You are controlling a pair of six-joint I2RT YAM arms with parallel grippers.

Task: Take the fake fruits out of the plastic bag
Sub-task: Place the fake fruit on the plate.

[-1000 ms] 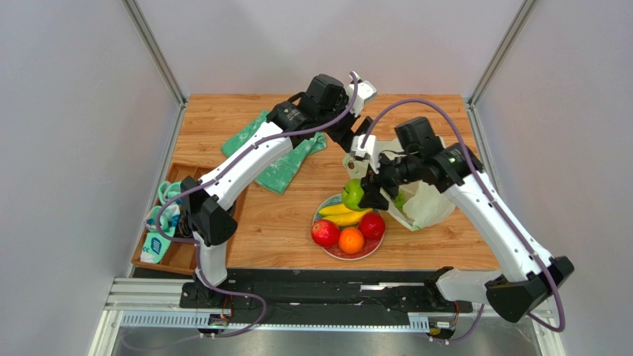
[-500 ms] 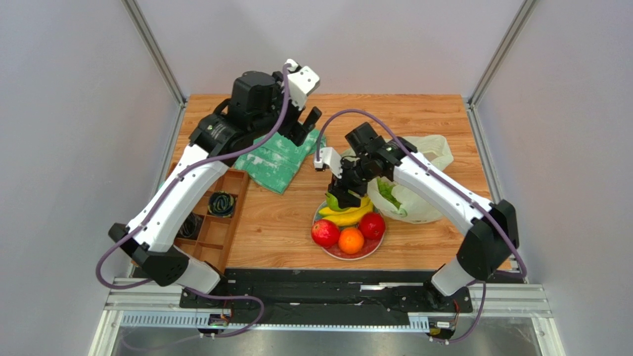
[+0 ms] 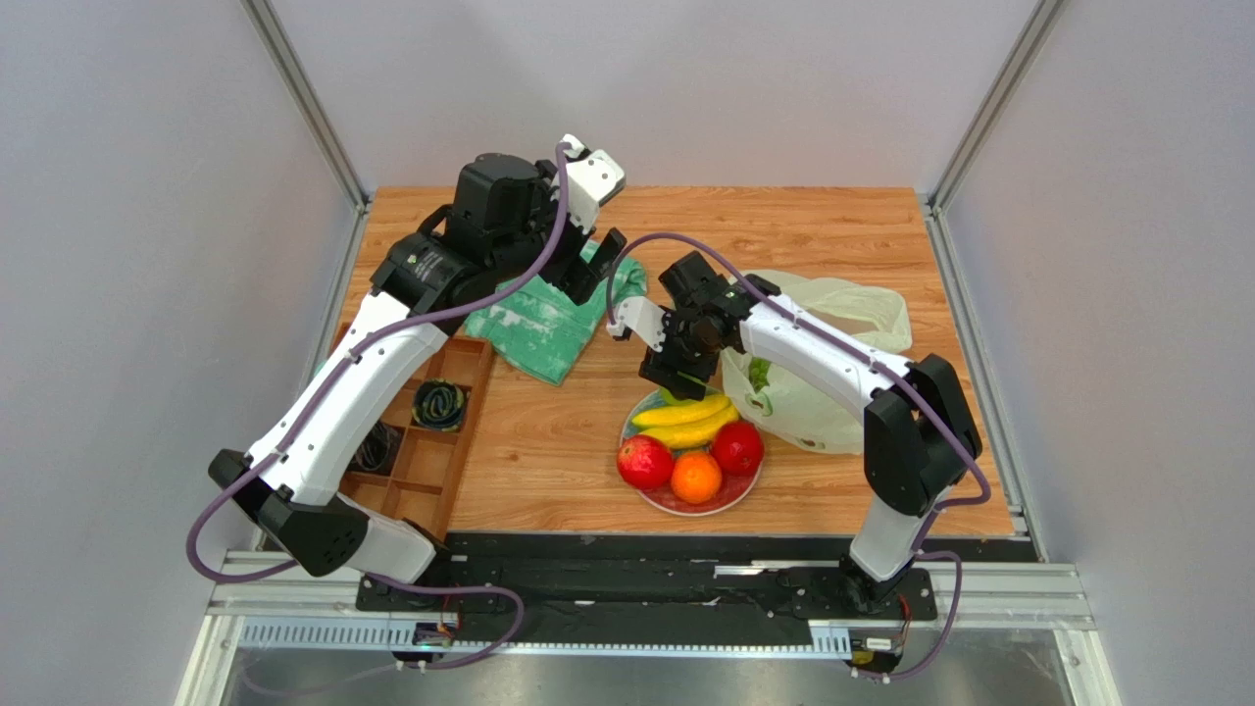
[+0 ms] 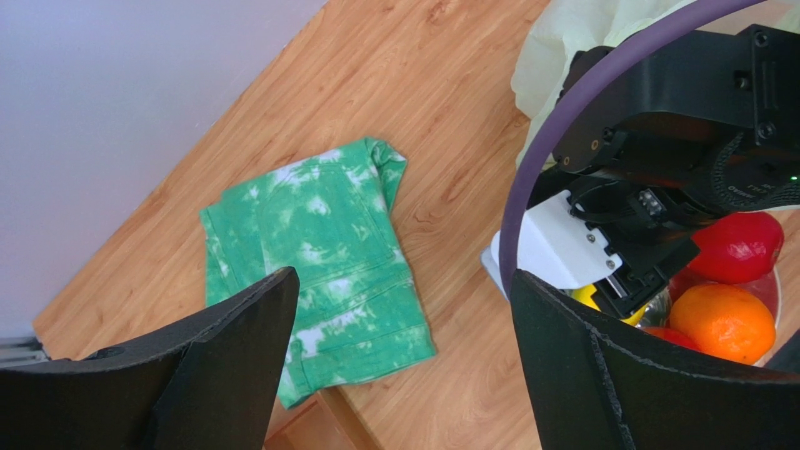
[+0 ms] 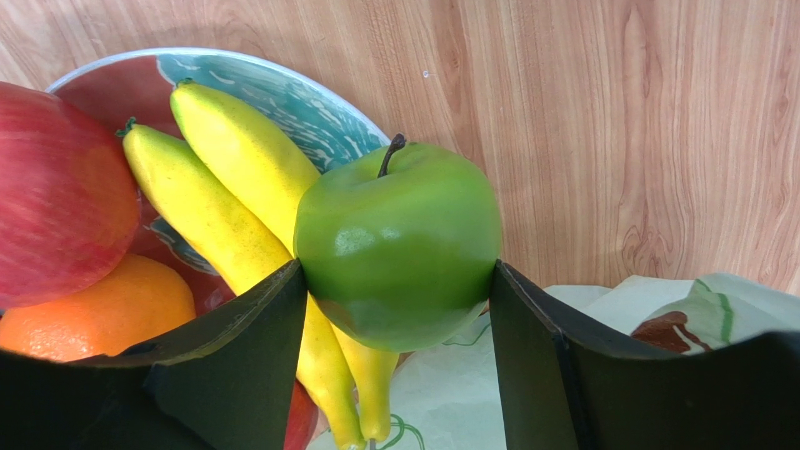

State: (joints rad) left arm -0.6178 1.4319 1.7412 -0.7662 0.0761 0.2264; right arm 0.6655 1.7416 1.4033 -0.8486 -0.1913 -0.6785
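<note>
My right gripper point(image 3: 678, 377) point(image 5: 399, 281) is shut on the green apple point(image 5: 399, 244), one finger on each side, and holds it just above the far edge of the plate point(image 3: 732, 499). On the plate lie the yellow banana bunch point(image 3: 685, 422) point(image 5: 225, 197), two red fruits point(image 3: 644, 462) point(image 3: 737, 447) and the orange point(image 3: 695, 477) point(image 5: 113, 309). The pale plastic bag point(image 3: 825, 397) point(image 5: 526, 375) lies right of the plate; something green shows through it. My left gripper point(image 3: 601, 247) point(image 4: 402, 281) is open and empty above the green-and-white cloth point(image 3: 553, 324).
The cloth point(image 4: 319, 253) lies on the wooden table left of the plate. A wooden compartment tray point(image 3: 420, 456) with a small black item sits at the table's left edge. The bag's loop handles point(image 3: 862, 302) lie toward the back right.
My right gripper has carried the green apple left and down to the plate's far edge. My left arm has swung left and up above the cloth.
</note>
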